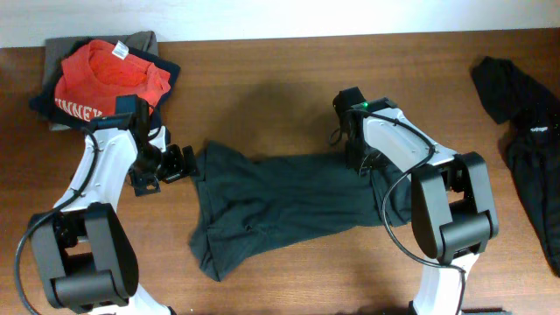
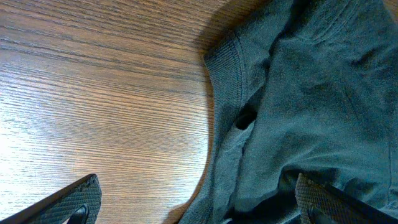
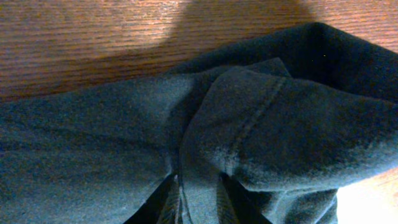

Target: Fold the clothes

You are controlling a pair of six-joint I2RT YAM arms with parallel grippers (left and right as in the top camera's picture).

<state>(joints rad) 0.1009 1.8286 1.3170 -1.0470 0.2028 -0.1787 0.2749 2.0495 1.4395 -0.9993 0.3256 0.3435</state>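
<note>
A dark charcoal shirt of the clothes lies crumpled and stretched across the middle of the wooden table; no lettering shows. My left gripper is at its left edge and stands wide open. In the left wrist view one finger is over bare wood, and the other is over the fabric near a ribbed hem. My right gripper is at the shirt's upper right edge. In the right wrist view its gripper is part open over the shirt.
A stack of folded clothes with a red shirt on top sits at the back left corner, just behind the left arm. More black garments lie heaped at the right edge. Bare wood runs along the back.
</note>
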